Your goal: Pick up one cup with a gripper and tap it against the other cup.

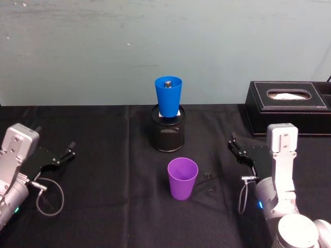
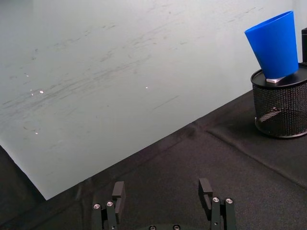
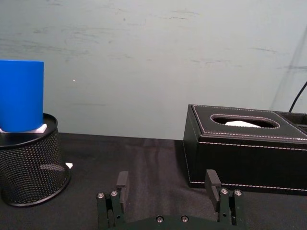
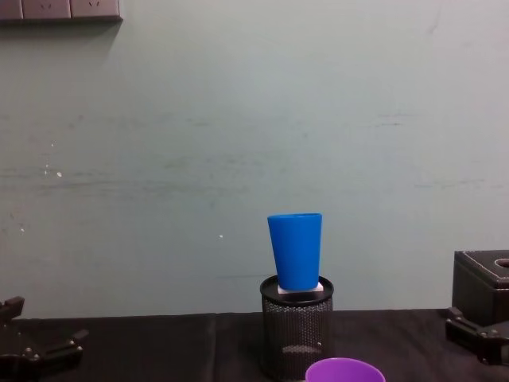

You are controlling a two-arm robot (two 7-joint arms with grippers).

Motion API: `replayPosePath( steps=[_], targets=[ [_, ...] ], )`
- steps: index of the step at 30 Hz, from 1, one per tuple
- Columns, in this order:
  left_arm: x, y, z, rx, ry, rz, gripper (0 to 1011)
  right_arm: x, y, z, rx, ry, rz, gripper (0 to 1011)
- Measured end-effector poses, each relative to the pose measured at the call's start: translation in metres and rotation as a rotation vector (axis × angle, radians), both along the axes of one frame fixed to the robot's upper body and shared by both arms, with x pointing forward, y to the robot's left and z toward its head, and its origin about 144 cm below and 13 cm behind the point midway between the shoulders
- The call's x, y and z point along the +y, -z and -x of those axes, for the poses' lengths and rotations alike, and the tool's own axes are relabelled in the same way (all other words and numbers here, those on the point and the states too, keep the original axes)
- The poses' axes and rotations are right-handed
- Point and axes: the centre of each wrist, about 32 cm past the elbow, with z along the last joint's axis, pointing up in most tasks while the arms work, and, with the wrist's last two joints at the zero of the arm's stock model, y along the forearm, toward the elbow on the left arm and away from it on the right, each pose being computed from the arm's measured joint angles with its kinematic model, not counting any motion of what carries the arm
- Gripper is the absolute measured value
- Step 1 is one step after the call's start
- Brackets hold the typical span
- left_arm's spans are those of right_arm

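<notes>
Black tablecloth point(image 1: 103, 206) — scuffed pale wall point(image 1: 155, 41)

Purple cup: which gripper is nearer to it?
Right. The right gripper sits just right of the purple cup; the left gripper is farther off to its left.

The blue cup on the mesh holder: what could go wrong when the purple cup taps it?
1. The blue cup stands raised on the black mesh pen holder, so a firm tap may topple it.
2. The purple cup stands right before the holder; a sideways reach by the open right gripper might bump the holder.
</notes>
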Motion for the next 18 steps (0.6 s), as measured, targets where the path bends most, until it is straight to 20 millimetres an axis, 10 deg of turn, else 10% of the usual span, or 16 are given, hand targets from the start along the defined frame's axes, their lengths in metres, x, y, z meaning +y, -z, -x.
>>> replayPosePath(
  steps=[18],
  targets=[
    [0.0, 0.0, 0.0, 0.0, 0.0, 0.0, 1000, 0.0003, -0.0005, 0.0, -0.001, 0.001, 0.001, 1003]
  ],
)
